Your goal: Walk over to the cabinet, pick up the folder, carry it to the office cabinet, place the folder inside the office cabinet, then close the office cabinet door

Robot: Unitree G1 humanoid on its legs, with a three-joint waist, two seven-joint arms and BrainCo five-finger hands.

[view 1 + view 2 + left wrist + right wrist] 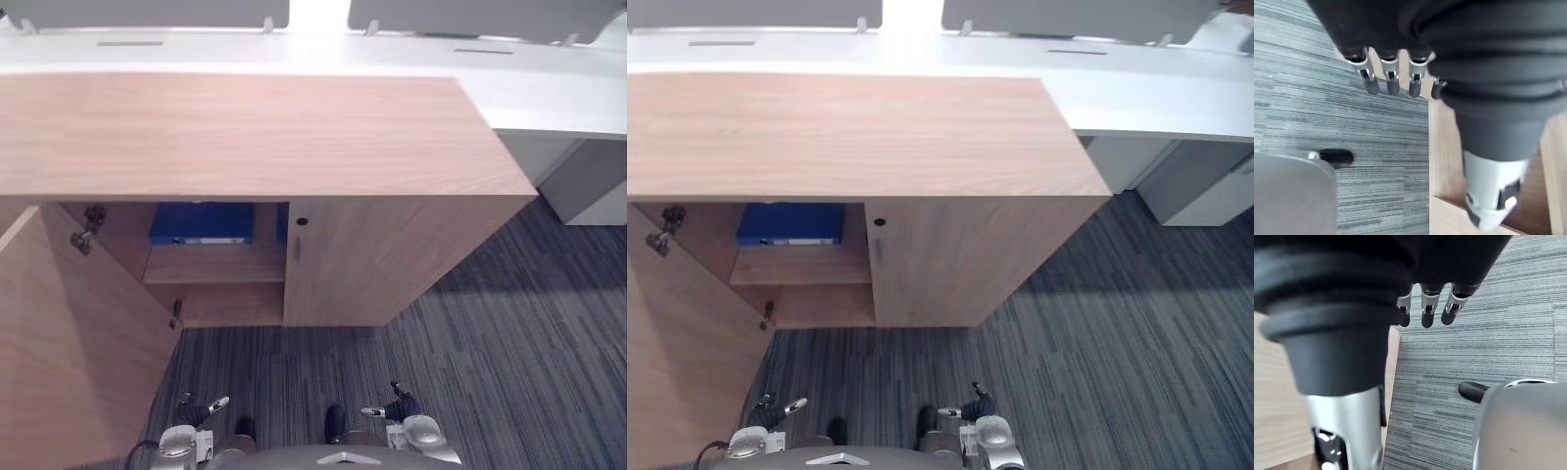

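Text: none legible.
Folder (201, 222): blue, with a pale strip (212, 240) along its near edge.
Strip print: too small to tell if any is there.

Office: grey striped carpet tiles (490, 343), long white desk (549, 88) with grey divider screens (470, 15), wood-laminate storage cabinet (245, 137), blue folder (201, 222) on its shelf.

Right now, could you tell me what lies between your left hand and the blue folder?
Only bare grey carpet, then the front edge of the shelf; the left eye view shows nothing else between left hand and folder.
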